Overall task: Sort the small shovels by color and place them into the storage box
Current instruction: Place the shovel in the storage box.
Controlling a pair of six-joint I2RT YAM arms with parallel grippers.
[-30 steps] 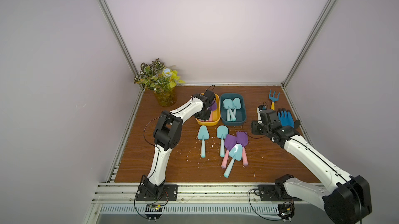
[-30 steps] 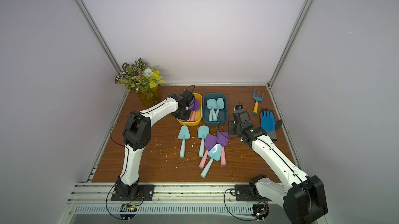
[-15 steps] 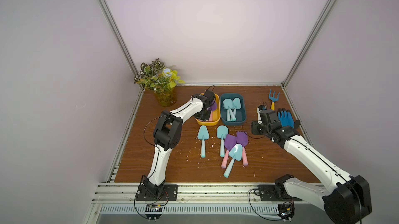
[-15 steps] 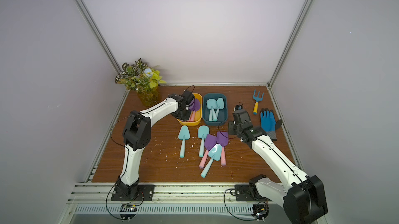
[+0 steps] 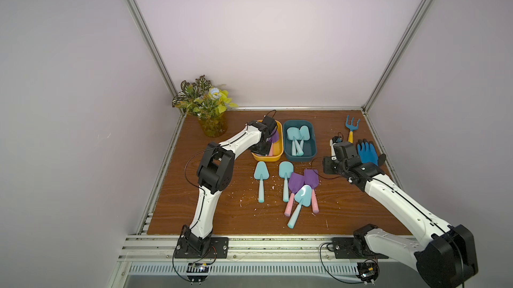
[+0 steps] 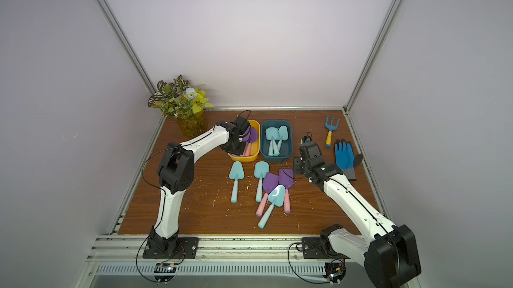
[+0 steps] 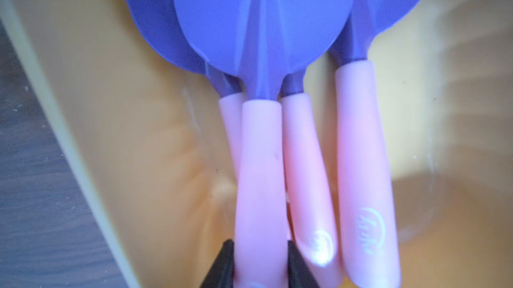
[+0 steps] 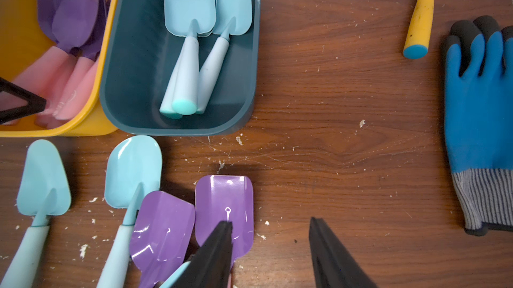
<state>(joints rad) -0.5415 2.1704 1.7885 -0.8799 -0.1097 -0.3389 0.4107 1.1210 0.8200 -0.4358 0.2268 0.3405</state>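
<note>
In the left wrist view, several purple shovels with pink handles lie in the yellow box (image 7: 116, 122). My left gripper (image 7: 259, 242) is low inside that box (image 5: 267, 159), its jaws pressed on both sides of one purple shovel's (image 7: 261, 161) pink handle. The teal box (image 5: 300, 159) holds light-blue shovels (image 5: 296, 137). On the table lie three light-blue shovels (image 5: 261, 173) and two purple shovels (image 5: 296, 182). My right gripper (image 8: 270, 221) hovers open and empty over bare wood, one finger over a purple blade (image 8: 224, 197).
A potted plant (image 5: 206, 111) stands at the back left. A blue rake with a yellow handle (image 5: 351, 128) and a blue glove (image 5: 367, 153) lie at the right, behind my right arm. White crumbs dot the wooden table (image 5: 222, 211).
</note>
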